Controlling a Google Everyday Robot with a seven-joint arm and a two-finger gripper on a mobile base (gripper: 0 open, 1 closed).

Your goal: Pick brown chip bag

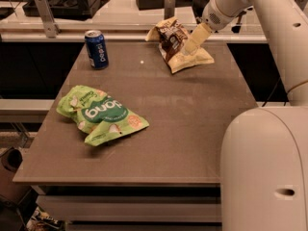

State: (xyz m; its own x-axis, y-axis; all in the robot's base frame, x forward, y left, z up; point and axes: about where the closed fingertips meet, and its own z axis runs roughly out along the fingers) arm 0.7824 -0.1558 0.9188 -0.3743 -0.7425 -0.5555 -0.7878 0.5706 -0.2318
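Gripper [187, 47] down on the brown chip bag [169, 35] at the table's [192, 121] far edge, right of middle; grip state can't tell. Table near left: green bag [98, 114]. Table far left: blue can [96, 49], upright.

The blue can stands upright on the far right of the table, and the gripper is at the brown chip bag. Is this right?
Not quite. The camera view shows the blue can standing upright on the far left of the table, not the far right. The gripper is indeed at the brown chip bag.
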